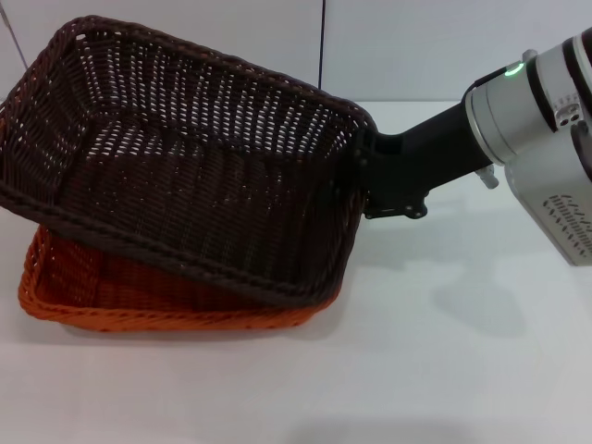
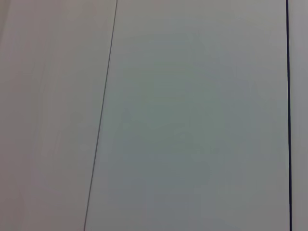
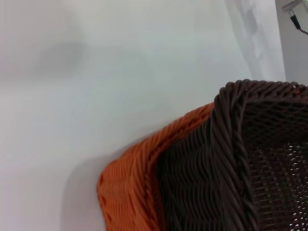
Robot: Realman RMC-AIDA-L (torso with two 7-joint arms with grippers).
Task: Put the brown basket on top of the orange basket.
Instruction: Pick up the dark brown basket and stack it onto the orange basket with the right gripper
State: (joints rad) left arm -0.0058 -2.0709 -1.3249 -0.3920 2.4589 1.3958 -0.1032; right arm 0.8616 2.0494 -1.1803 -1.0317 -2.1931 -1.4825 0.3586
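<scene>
Basket colours:
brown basket near-black open weave (braided rim); orange basket bright orange weave; table white.

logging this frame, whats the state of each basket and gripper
brown basket: tilted, lying partly in the orange one, not level
orange basket: flat on the table, upright
right gripper: at the brown basket's right rim
left gripper: not in view

Bright, even overhead light; soft shadows on the tabletop; right wrist view blurs the near weave.
</scene>
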